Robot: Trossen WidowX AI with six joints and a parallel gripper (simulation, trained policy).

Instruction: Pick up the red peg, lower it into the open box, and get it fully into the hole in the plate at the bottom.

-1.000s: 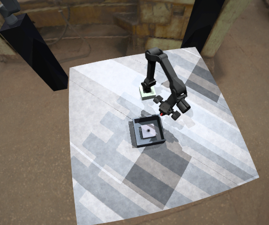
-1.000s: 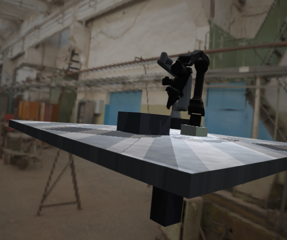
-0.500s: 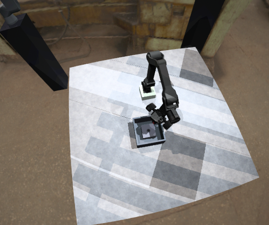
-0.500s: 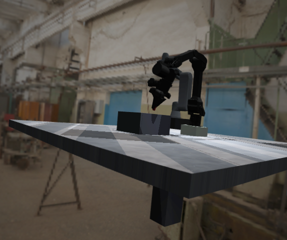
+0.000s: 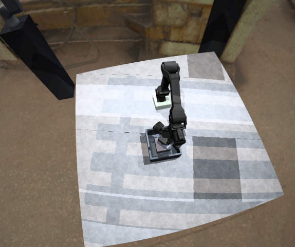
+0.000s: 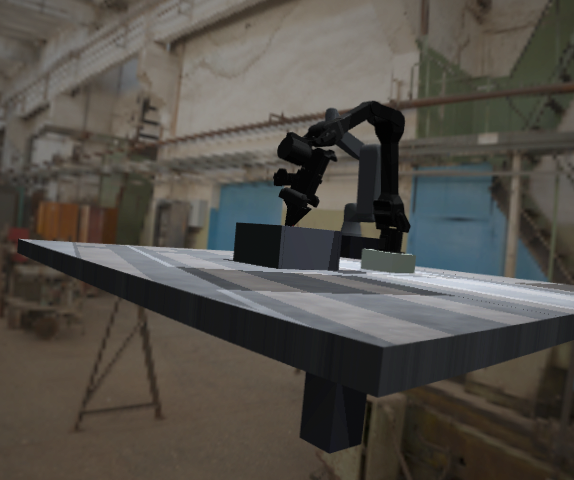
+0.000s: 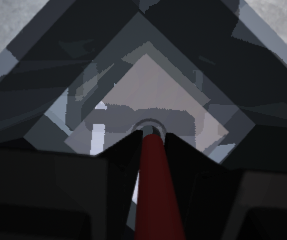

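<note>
The red peg [image 7: 158, 200] is between the fingertips of my gripper [image 7: 153, 138] [image 6: 290, 223], which is shut on it. In the exterior view the fingertips reach down to about the rim of the dark open box [image 5: 166, 158] [image 6: 308, 249]; its wall hides what is lower. The pale square plate [image 5: 161, 148] [image 7: 145, 82] lies at the bottom of the box, partly covered by the gripper in the top view. In the wrist view the peg's tip overlaps the near part of the ring around the hole [image 7: 149, 119]. The height between tip and hole cannot be told.
The box's walls stand on all sides of the plate. A pale green block [image 5: 163, 106] [image 6: 388, 260] sits under the arm's base on the table [image 5: 102, 170] [image 6: 328, 315]. A dark pillar [image 5: 36, 55] stands beyond the table's left edge in the top view.
</note>
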